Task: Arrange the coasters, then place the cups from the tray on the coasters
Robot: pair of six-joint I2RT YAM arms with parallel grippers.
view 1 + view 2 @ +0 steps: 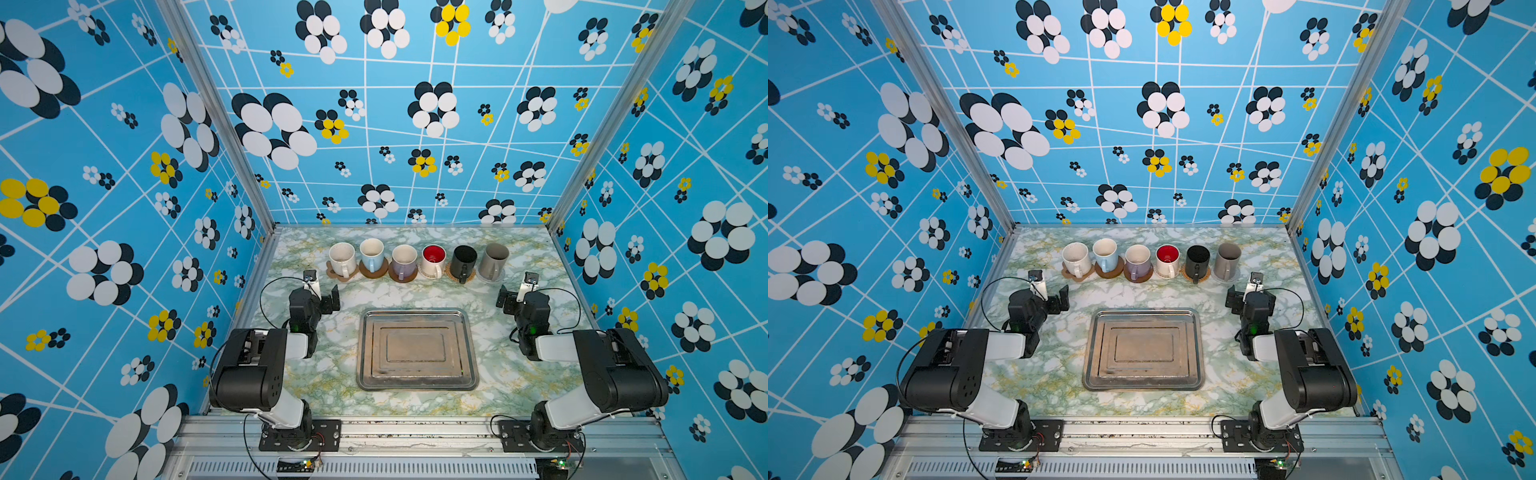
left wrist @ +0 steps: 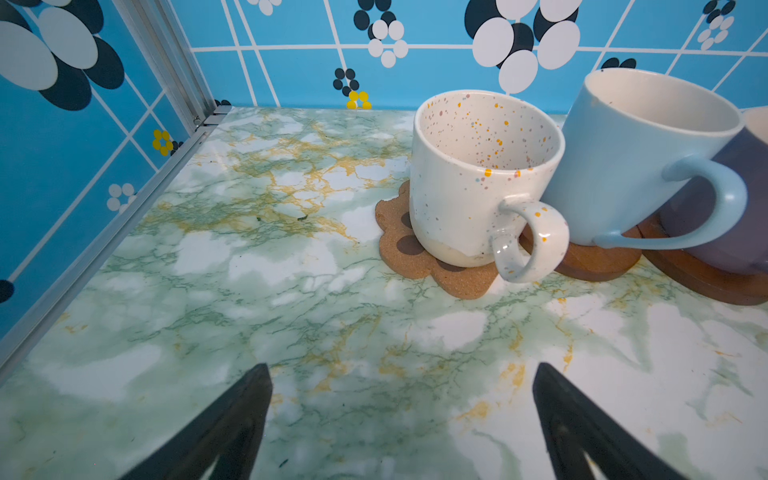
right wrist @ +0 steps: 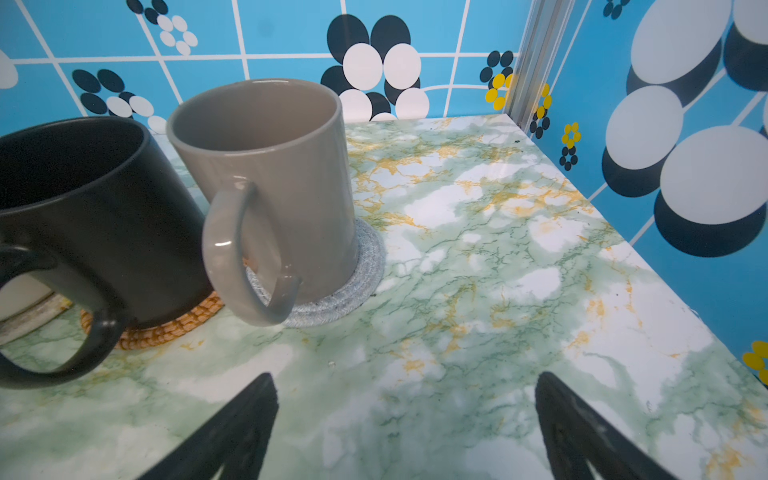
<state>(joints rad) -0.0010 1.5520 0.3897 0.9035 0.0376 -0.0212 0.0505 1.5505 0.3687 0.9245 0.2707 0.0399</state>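
Several cups stand in a row at the back, each on a coaster: white speckled [image 1: 342, 257] on the brown paw [image 2: 415, 266], light blue [image 1: 372, 253] and lilac [image 1: 404, 259] on brown discs [image 2: 598, 262], red-inside white [image 1: 433, 258], black [image 1: 464, 259] on tan rattan [image 3: 166, 328], grey-beige [image 1: 493, 259] on the pale grey round [image 3: 345, 291]. The silver tray [image 1: 415, 312] lies bare mid-table. My left gripper [image 1: 331, 300] hovers open near the speckled cup, holding nothing. My right gripper [image 1: 504, 301] hovers open near the grey-beige cup, also holding nothing.
Patterned blue walls with aluminium posts [image 1: 266, 216] close in the marbled table [image 1: 332, 386] on three sides. Both arm bases are bolted to the front rail [image 1: 415, 432]. Cables loop beside each wrist.
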